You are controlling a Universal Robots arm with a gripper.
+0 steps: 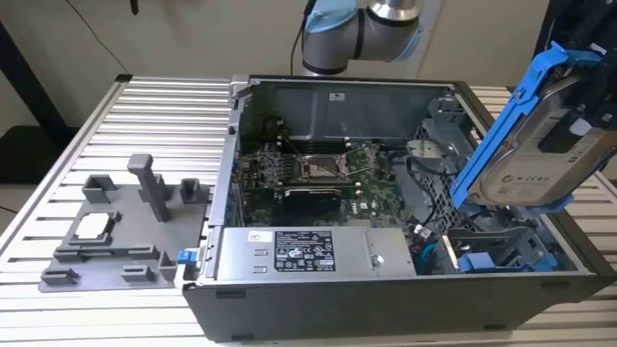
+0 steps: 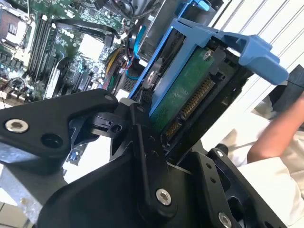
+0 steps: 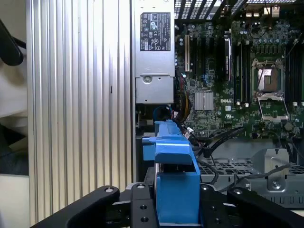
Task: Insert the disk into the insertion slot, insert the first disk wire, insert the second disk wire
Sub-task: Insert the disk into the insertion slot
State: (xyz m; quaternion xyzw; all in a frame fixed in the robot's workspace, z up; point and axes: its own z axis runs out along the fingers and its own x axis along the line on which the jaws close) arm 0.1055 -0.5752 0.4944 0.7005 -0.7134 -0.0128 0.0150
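The claw is closed on the disk. In the first wrist view the blue carrier's edge stands clamped between the black fingers.

The disk hangs in the air over the case, at the side toward the exterior view's right, and I judge it clear of the metal. Its long axis is steeply tilted, with the handle end up and toward the exterior view's right and the lower end pointing down into the case.

The slot lies just under that lower end, in the grey perforated cage — below the claw and toward the exterior view's left of it. The way in therefore looks to run down along the disk's own length. As I judge it, the disk is not yet in the slot. Lower in the cage sits another blue carrier.

In the second wrist view the disk's green underside shows a bare connector row — no wire in it.

The case stands on the bench, toward its edge at the exterior view's right. A grey fixture lies near the opposite edge.
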